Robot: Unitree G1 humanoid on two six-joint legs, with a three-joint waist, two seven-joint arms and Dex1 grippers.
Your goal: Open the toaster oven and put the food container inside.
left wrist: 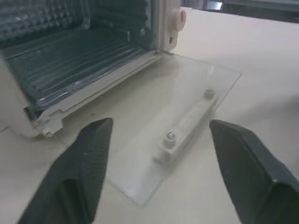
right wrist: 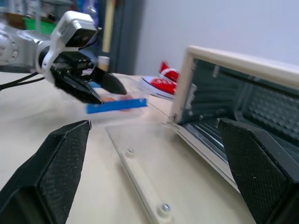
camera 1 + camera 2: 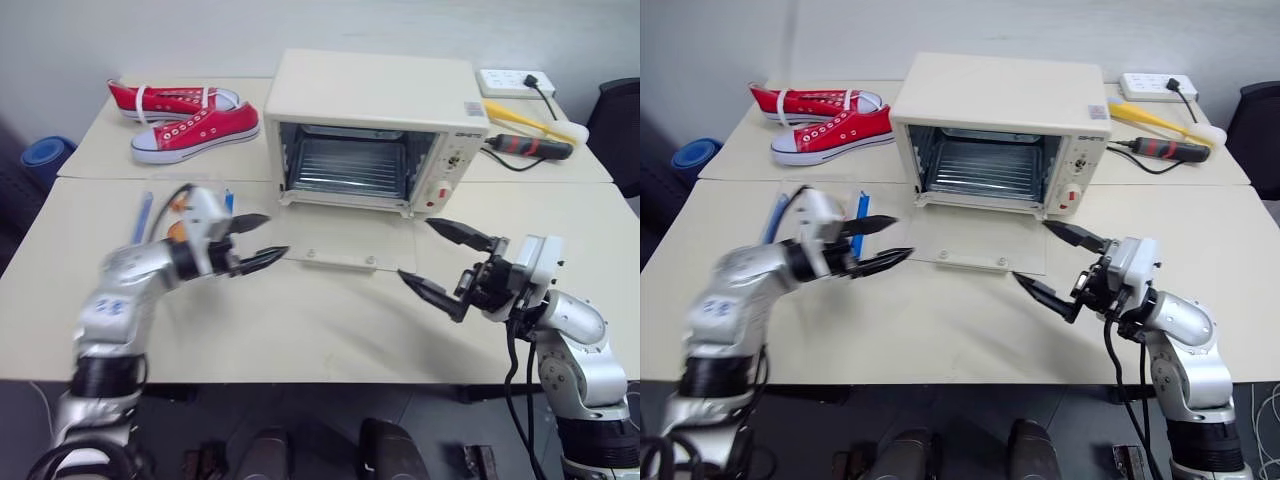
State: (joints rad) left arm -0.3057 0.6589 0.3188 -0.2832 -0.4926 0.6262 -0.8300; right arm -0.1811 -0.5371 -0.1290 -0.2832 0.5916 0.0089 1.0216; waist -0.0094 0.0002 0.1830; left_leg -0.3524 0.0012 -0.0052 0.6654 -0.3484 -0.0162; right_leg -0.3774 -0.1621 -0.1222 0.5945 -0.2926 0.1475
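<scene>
Cream table (image 3: 300,330) supports the oven (image 3: 372,130), door (image 3: 345,243) lying flat between both spread, empty grippers: left (image 3: 255,242), right (image 3: 440,262). Container (image 3: 825,215) sits behind left gripper.

No text can be read with certainty. The oven (image 3: 372,130) has a short dark brand word at the top of its knob panel, but the letters are too small to make out. Small marks beside the knobs are also not legible. A grey label sits on the oven's top, near the right corner, and its print cannot be read.
</scene>
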